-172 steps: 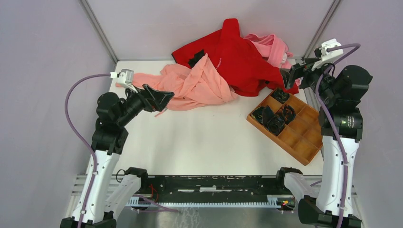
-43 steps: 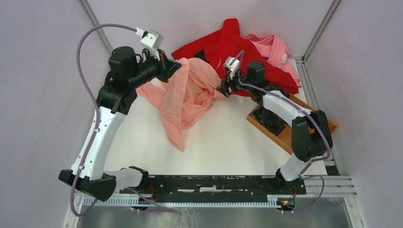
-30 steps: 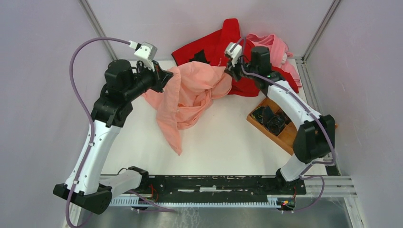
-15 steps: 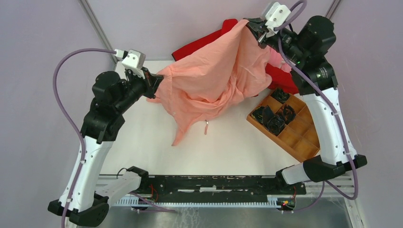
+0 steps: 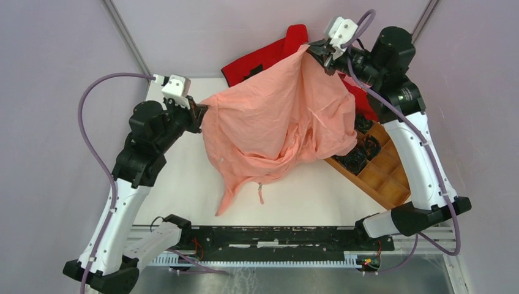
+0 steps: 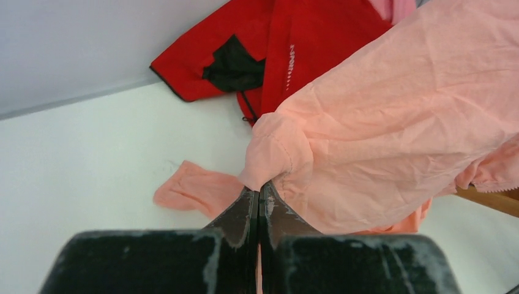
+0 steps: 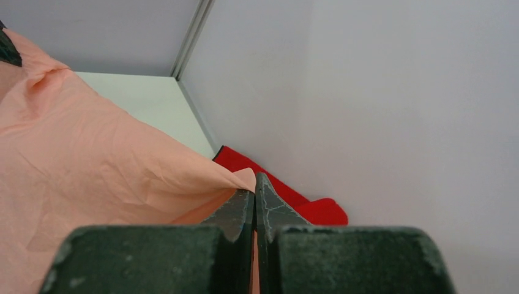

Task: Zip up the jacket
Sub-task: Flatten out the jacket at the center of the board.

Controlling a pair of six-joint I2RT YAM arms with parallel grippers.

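The salmon-pink jacket [image 5: 275, 122] hangs stretched in the air between my two grippers, its lower folds and a thin cord trailing onto the white table [image 5: 183, 184]. My left gripper [image 5: 201, 113] is shut on a bunched corner of the jacket [image 6: 367, 122] at the left; the pinched fabric shows between its fingertips [image 6: 259, 191]. High at the back, my right gripper [image 5: 313, 50] is shut on the jacket's [image 7: 92, 159] other edge, which runs in between its jaws [image 7: 254, 184]. No zipper shows clearly.
A bright red garment [image 5: 269, 61] lies at the back of the table, partly behind the jacket, also in the left wrist view [image 6: 294, 43]. A wooden compartment tray [image 5: 385, 174] with black items stands at the right. Purple walls close in the table.
Both arms shifted, spreading the jacket between them. The right gripper moved left, up and toward the back; the left one moved slightly right and toward the front. The hanging folds dropped lower toward the front.
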